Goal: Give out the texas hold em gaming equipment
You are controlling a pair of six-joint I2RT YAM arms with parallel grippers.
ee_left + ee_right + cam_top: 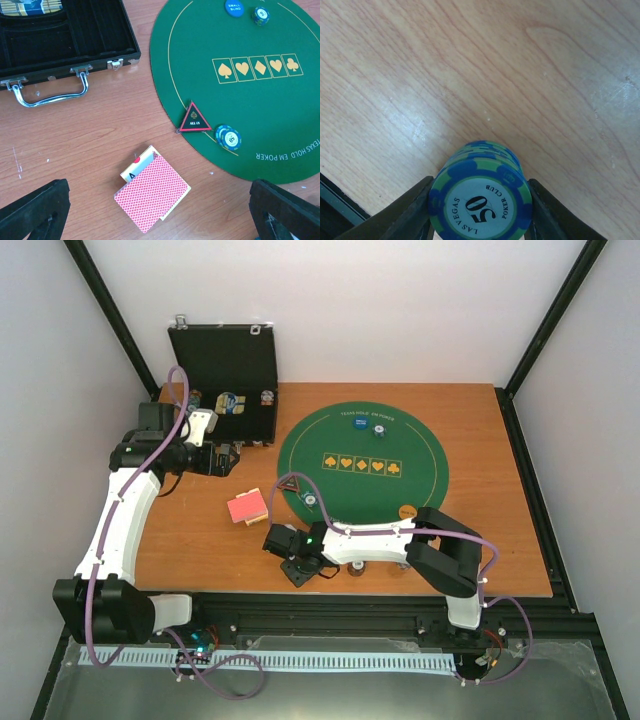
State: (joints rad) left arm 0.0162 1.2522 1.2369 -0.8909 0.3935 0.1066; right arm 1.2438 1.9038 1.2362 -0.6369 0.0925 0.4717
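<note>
Counter (470, 75): pale wood grain, bare around the grasp; its dark near edge shows at lower left of the right wrist view.
Right end effector (479, 216): jaws about half open, around the chip stack (480, 195), not yet closed on it; nothing held.
Stack place: looks to sit on bare wood near the counter's front edge, off the mat (260, 100).
Stack look: blue chips with green edge stripes, white centre reading "50 Las Vegas Poker Club"; a few chips high.
Stack handling: my guess is rigid, dense for its size, smooth-rimmed. The chips are loose, so they can shear or spill. Pinch across the rims, low enough to catch every chip.
Left end effector (160, 214): fully open, empty, hovering in front of the case.
Cards: red-backed pile, slightly fanned, on wood between the case (65, 45) and mat. Probably light, slick and flat; take them by opposite edges.
On mat: triangle marker (195, 119) at the rim, chips (228, 137) just beside it, blue disc (233, 8) at the far side.
</note>
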